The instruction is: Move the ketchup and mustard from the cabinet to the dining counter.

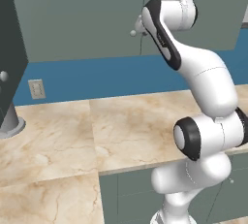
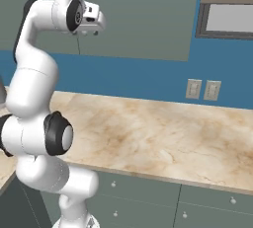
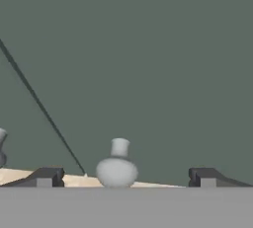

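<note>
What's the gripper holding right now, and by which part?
Nothing. The gripper is open, its fingertips standing apart on either side of a cabinet door knob without closing on it.

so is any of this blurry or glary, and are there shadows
Hand view: knob and cabinet soft-edged, flatly lit, no glare. Left base view: faint sheen on the marble worktop, no sharp shadows. Right base view: evenly lit, sockets slightly soft.

This is a rendered home kitchen. A beige marble-look tabletop (image 2: 163, 133) runs over grey-green drawer fronts (image 2: 143, 197) with small round knobs, backed by a blue wall (image 1: 106, 77) carrying pale sockets (image 2: 202, 90). Above hangs a grey-green wall cabinet (image 1: 82, 14) with flat doors, and a framed window (image 2: 227, 19) sits at the far right.
</note>
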{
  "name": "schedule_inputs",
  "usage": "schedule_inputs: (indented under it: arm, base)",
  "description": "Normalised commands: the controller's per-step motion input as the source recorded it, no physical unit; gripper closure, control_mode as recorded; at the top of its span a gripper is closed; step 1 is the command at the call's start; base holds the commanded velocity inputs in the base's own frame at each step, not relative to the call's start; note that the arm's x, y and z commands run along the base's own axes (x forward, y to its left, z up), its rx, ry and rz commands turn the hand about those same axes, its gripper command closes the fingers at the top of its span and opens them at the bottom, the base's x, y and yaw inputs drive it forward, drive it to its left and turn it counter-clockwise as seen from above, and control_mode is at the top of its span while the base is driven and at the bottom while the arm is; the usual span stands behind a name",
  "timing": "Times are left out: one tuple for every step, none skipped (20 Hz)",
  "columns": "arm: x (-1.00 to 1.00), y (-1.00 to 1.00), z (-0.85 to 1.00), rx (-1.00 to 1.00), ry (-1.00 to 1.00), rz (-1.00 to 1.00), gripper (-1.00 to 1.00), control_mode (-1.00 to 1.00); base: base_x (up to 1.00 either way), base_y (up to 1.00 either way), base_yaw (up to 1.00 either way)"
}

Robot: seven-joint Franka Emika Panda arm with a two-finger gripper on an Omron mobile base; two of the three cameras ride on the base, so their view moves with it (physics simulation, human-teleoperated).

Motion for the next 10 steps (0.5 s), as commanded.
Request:
schedule_inputs:
  arm:
    - [0.35, 0.02, -0.16, 0.00, 0.00, 0.00, -1.00, -1.00]
    - [0.35, 0.00, -0.14, 0.00, 0.00, 0.00, -1.00, -1.00]
    - [0.34, 0.00, -0.13, 0.00, 0.00, 0.00, -1.00, -1.00]
    - [0.35, 0.00, -0.11, 0.00, 0.00, 0.00, -1.00, -1.00]
    - [0.37, 0.00, -0.11, 0.00, 0.00, 0.00, -1.00, -1.00]
    - [0.38, 0.00, -0.09, 0.00, 0.00, 0.00, -1.00, -1.00]
    - [0.39, 0.00, -0.07, 0.00, 0.00, 0.00, -1.00, -1.00]
    - [0.40, 0.00, -0.07, 0.00, 0.00, 0.00, -1.00, -1.00]
    - [0.37, 0.00, -0.05, 0.00, 0.00, 0.00, -1.00, -1.00]
    - [0.36, 0.01, -0.03, 0.00, 0.00, 0.00, 1.00, -1.00]
  base:
    - [0.00, 0.00, 0.00]
    - [0.00, 0.00, 0.00]
    - [0.00, 0.00, 0.00]
    - [0.00, 0.00, 0.00]
    - [0.00, 0.00, 0.00]
    - [0.00, 0.00, 0.00]
    - [0.00, 0.00, 0.00]
    - [0.00, 0.00, 0.00]
    - [0.00, 0.00, 0.00]
    - [0.00, 0.00, 0.00]
